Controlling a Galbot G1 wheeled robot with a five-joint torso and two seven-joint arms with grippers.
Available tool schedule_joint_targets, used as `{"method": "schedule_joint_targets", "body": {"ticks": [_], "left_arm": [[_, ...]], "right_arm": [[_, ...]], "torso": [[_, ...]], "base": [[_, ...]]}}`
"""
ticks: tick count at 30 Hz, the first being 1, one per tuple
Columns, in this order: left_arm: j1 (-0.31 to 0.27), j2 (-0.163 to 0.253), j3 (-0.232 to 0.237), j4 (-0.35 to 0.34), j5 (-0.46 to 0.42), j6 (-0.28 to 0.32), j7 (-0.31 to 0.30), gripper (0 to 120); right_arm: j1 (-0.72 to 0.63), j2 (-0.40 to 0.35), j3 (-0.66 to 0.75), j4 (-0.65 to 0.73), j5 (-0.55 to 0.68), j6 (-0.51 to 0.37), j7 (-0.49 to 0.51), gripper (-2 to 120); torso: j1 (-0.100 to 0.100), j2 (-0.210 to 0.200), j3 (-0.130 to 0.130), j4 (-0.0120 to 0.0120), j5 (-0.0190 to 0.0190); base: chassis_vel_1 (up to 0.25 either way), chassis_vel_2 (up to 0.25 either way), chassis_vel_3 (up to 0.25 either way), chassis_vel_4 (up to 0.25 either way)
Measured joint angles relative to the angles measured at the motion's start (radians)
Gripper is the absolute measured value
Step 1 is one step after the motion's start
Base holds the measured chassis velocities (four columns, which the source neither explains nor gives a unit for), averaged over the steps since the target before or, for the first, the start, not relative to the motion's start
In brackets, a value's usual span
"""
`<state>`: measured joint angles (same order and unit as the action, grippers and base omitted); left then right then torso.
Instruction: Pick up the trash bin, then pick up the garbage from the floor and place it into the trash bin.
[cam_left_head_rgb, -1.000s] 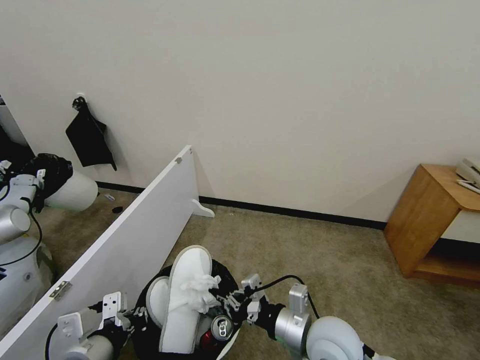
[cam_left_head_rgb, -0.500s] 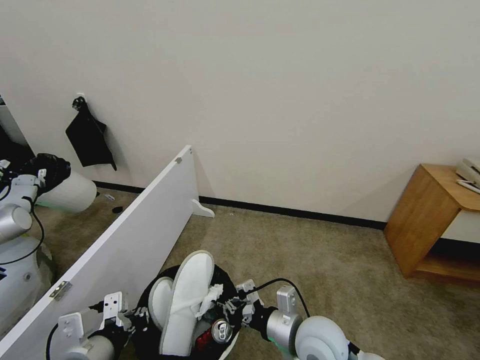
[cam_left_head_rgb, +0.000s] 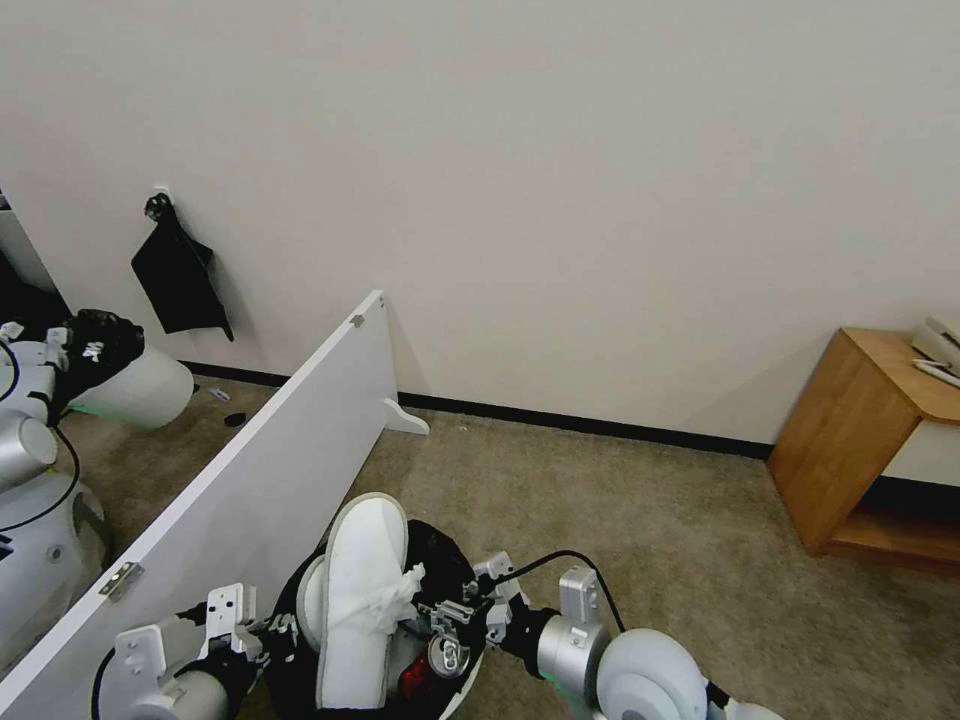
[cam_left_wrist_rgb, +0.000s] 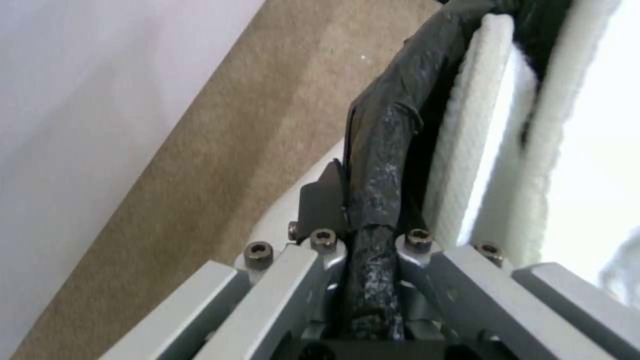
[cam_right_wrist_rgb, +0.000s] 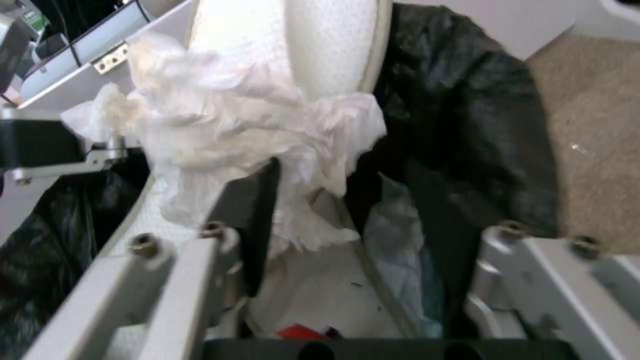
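Depositing a tissue into the held trash bin.

The trash bin (cam_left_head_rgb: 455, 560), low in the head view and close before the robot, already holds two white slippers (cam_left_head_rgb: 360, 600) and a red can (cam_left_head_rgb: 447, 655). The left gripper (cam_left_wrist_rgb: 373, 260) is clamped on its black-lined rim. The right gripper (cam_right_wrist_rgb: 360, 250), jaws spread wide, hangs over the opening with a crumpled tissue (cam_right_wrist_rgb: 220, 130) draped on one finger. Judged step: release; next, the tissue must drop clear before the arm lifts away.
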<state>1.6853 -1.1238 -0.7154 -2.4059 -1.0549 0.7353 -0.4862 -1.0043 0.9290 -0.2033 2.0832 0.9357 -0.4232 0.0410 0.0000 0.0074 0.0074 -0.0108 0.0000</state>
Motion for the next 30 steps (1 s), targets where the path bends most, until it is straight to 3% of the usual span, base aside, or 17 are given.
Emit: {"method": "schedule_joint_targets", "body": {"ticks": [3,4,8,12,30], "left_arm": [[-0.001,0.000,-0.003,0.000,-0.005,0.000,0.000,2],[-0.001,0.000,-0.005,-0.001,-0.007,0.000,0.000,2],[0.000,0.002,-0.014,-0.002,-0.009,0.000,0.000,2],[0.001,0.002,-0.028,-0.002,-0.013,0.000,-0.001,2],[0.003,-0.001,-0.038,-0.001,-0.015,0.000,-0.005,2]], "right_arm": [[-0.008,-0.011,0.007,0.015,-0.007,0.005,-0.008,63],[-0.014,-0.020,0.013,0.026,-0.016,0.011,-0.015,73],[-0.031,-0.050,0.043,0.068,-0.039,0.031,-0.037,90],[-0.039,-0.077,0.075,0.104,-0.083,0.071,-0.074,99],[-0.098,-0.161,0.192,0.185,-0.115,0.184,-0.124,100]], "torso": [[0.000,0.000,0.000,-0.0002,0.0000],[0.000,0.000,0.000,-0.0003,0.0000],[0.000,0.000,0.000,-0.0002,0.0000],[0.000,0.000,0.000,-0.0001,0.0001],[0.000,0.000,0.000,-0.0001,0.0000]], "base": [[0.000,0.000,0.000,0.000],[0.000,0.000,0.000,0.000],[0.000,0.000,0.000,0.000],[0.000,0.000,0.000,0.000],[0.000,0.000,0.000,0.000]]}}
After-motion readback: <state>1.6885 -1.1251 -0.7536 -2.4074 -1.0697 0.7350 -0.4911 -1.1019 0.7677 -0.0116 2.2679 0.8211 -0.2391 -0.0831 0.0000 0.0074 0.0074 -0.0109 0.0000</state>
